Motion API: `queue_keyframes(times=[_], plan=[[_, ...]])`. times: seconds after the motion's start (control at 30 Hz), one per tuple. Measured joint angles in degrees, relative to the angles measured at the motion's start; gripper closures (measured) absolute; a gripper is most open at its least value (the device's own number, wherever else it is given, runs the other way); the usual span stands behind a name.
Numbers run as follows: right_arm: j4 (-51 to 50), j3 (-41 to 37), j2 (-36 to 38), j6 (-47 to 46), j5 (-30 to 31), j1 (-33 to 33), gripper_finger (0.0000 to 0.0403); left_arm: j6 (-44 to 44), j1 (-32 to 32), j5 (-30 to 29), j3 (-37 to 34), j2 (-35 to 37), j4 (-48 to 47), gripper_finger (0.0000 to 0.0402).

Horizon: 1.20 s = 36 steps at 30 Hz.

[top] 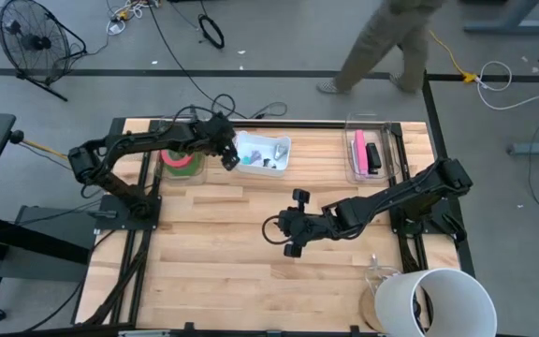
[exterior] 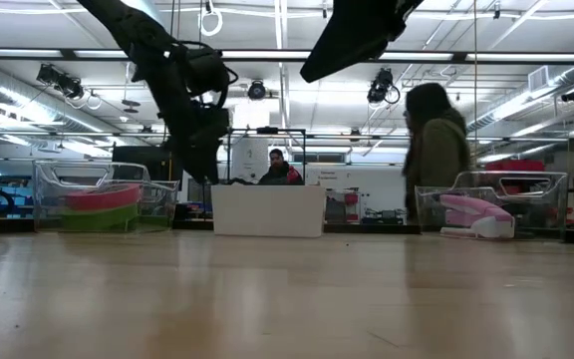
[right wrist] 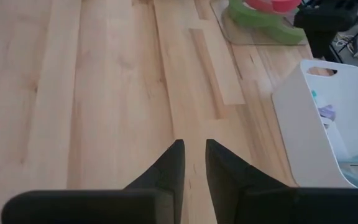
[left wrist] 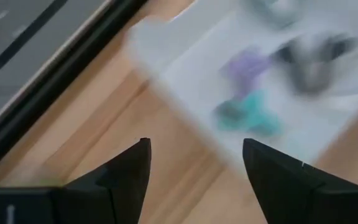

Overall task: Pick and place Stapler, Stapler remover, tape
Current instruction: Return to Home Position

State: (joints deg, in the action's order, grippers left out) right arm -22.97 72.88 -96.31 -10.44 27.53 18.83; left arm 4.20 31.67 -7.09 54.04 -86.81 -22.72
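Note:
The tape rolls, a red-pink one on green (top: 181, 159), lie stacked in a clear tray at the far left; they also show in the low view (exterior: 100, 207) and the right wrist view (right wrist: 263, 12). A white bin (top: 263, 153) holds staple removers, one teal (left wrist: 247, 115) and one purple (left wrist: 244, 65). A pink stapler (top: 360, 150) lies in a clear tray at the far right. My left gripper (left wrist: 194, 149) is open and empty, above the bin's left edge (top: 230, 154). My right gripper (right wrist: 194, 149) is shut and empty, over bare table mid-right (top: 288, 229).
A white bucket (top: 433, 300) stands at the near right corner. A dark item (top: 373, 157) lies beside the stapler in its tray. A person (top: 382, 47) walks on the floor beyond the far edge. Bare wood (top: 213, 262) spans the table's near half.

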Motion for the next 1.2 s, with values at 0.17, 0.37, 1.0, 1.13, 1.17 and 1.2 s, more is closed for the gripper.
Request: queue_keyframes(times=[0.17,0.37,1.0,1.13,1.17,1.2], plan=[[0.33,0.0,0.0,-0.91,-0.02,-0.01,0.0339,2.68,-0.49,-2.0,0.0,0.44,-3.3,0.0162],[0.69,0.0,0.0,-1.07,-0.11,0.0,0.0339,6.97,-0.76,4.75,0.0,0.2,-2.71,0.0186],[0.75,-0.04,0.02,-1.71,-1.53,0.02,0.0339,9.15,-5.65,-2.9,0.0,0.22,1.84,0.0209],[0.78,-0.04,0.04,-2.19,-1.54,0.02,0.0339,9.12,-5.59,-5.37,0.0,0.22,0.15,0.0209],[0.81,-0.04,0.04,-2.19,-1.54,0.02,0.0339,9.15,-5.52,-5.35,0.0,0.22,0.14,0.0209],[0.89,-0.04,0.04,-2.19,-1.54,0.02,0.0339,9.15,-5.5,-5.34,0.0,0.22,0.11,0.0209]])
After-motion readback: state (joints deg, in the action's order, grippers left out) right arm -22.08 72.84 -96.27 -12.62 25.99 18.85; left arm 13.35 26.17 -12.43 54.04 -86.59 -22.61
